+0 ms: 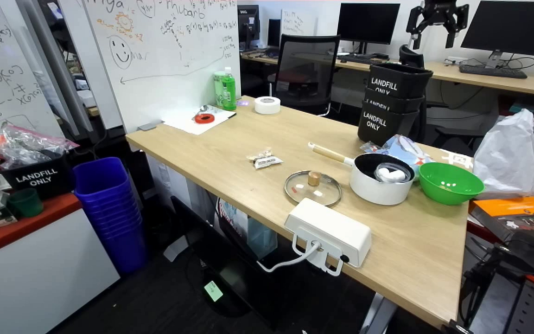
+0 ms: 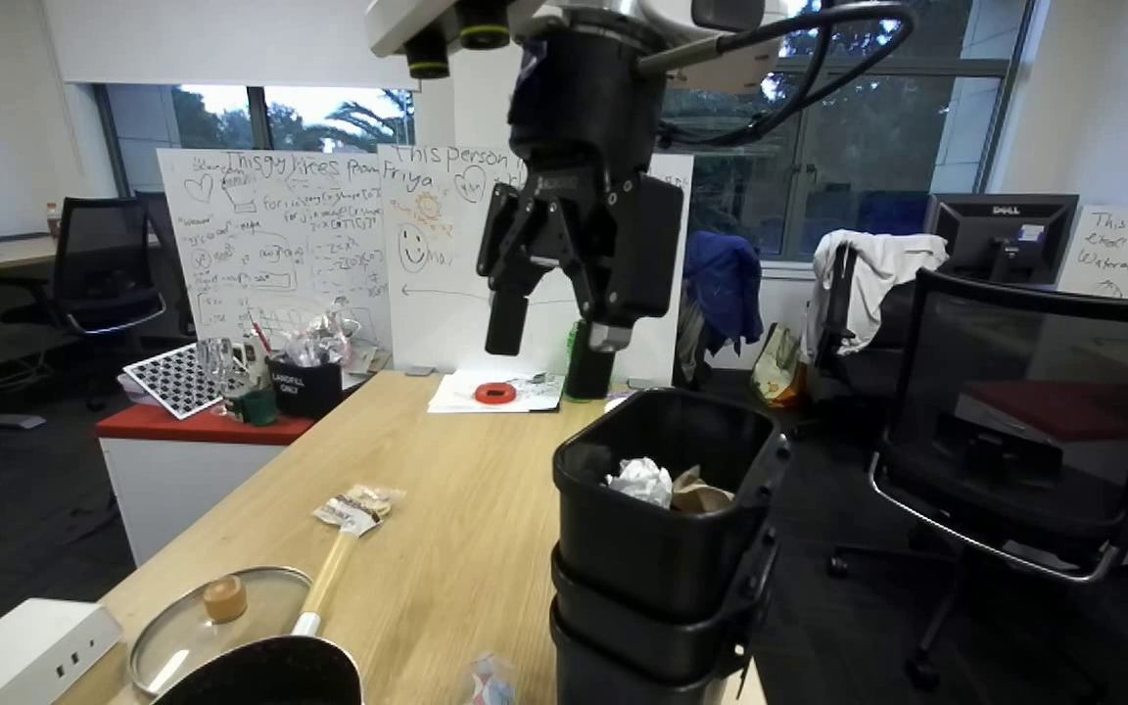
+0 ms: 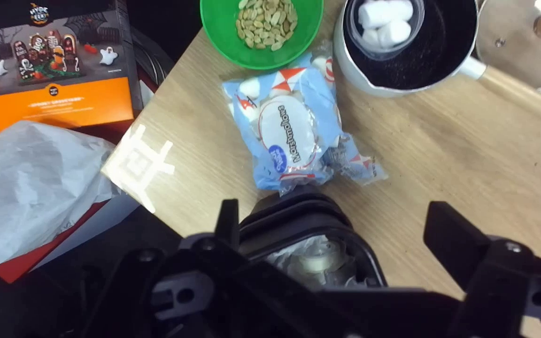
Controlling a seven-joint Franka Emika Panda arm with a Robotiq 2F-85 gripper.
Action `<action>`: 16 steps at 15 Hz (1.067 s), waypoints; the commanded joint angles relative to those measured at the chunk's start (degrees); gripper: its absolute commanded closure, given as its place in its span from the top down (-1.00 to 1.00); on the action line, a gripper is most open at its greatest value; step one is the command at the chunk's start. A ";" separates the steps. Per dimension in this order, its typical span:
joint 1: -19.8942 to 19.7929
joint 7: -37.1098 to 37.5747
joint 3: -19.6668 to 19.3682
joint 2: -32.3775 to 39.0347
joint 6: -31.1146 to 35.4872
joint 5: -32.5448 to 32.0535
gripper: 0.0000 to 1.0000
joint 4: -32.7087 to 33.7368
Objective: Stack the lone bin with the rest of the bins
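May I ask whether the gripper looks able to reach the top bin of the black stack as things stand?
Probably yes: the gripper hangs open, higher than the top bin, and no view shows anything between them.

We can tell this is an office. We see a long desk, and on it there are black computer screens and keyboards. We also see a black chair with a net back and little wheels, and more chairs in the room. Big whiteboards have words, math and a smiley face on them.
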 commanded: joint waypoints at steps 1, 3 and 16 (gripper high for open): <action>1.39 -6.98 1.10 -2.78 -2.49 -2.21 1.00 -3.93; 2.78 -10.54 1.58 -4.30 -2.98 -3.76 1.00 -6.32; 6.43 -23.15 4.32 -12.61 0.42 -14.00 1.00 -20.35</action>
